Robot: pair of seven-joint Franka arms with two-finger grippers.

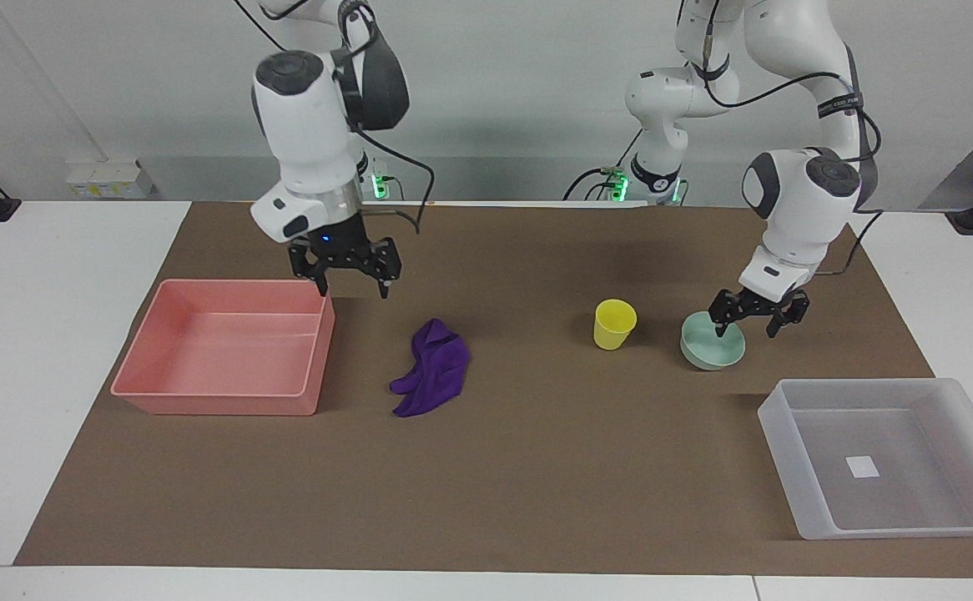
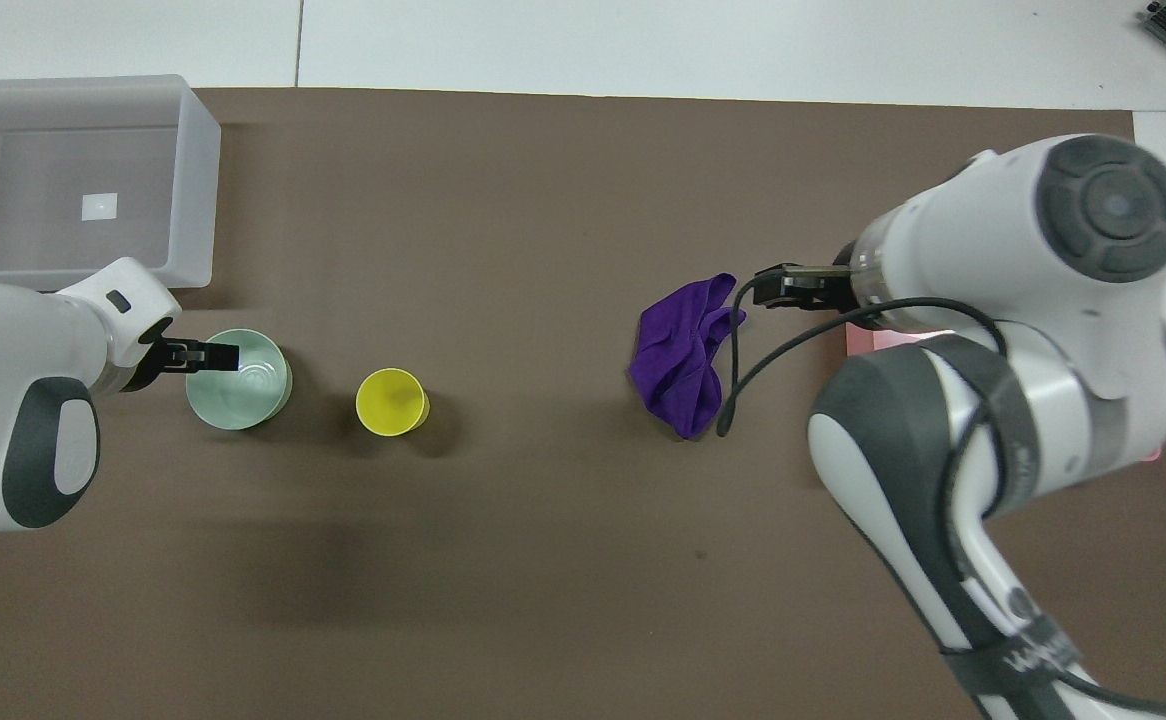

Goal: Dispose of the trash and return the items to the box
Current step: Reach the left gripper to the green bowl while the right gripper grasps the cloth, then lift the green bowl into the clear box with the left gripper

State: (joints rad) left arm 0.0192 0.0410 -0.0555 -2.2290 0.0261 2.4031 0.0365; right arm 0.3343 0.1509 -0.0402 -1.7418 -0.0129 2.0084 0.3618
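Over bowl [image 1: 712, 344] rim, left gripper [image 1: 752, 321] held, fingers spread. Right gripper [image 1: 351, 280], fingers spread, held between pink bin [image 1: 221, 347] and cloth [image 1: 431, 367].

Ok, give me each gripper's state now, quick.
Left gripper: open, empty, straddling the bowl's rim.
Right gripper: open, empty, in the air by the pink bin.

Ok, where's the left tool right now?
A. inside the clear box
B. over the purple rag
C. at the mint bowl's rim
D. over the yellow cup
C: the left tool, fingers open, is down at the mint bowl, one finger over its inside.
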